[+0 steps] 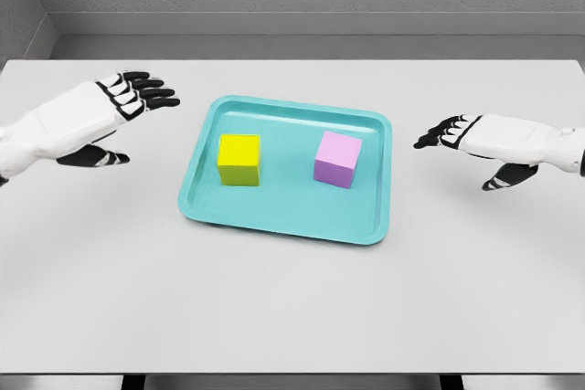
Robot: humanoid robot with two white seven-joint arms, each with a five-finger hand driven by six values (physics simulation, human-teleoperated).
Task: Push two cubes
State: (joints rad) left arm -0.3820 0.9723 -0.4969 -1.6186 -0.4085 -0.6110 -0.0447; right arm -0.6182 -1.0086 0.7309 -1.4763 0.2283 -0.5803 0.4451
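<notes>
Cubes: two, both inside the teal tray (283, 226) in the middle of the white counter (292, 308). Yellow cube (239, 160) on the left half, pink cube (337, 159) on the right half, apart from each other with bare tray floor between, neither touching the raised rim.

Left robot hand (110, 111) outside the tray's left edge, fingers spread and holding nothing. Right robot hand (475, 143) outside the right edge, also spread and empty. Both near the tray, touching neither it nor a cube.

Possible trouble from here, as a judgement only: fingertips too low and catching the rim, so shoving the whole tray across the counter instead of a cube. Push applied too high on a face, probably tipping the cube over. Push off-centre, likely turning it. Both pushes inward at once, perhaps jamming the cubes together.

Count: two cubes, one tray, one counter, two robot hands.
</notes>
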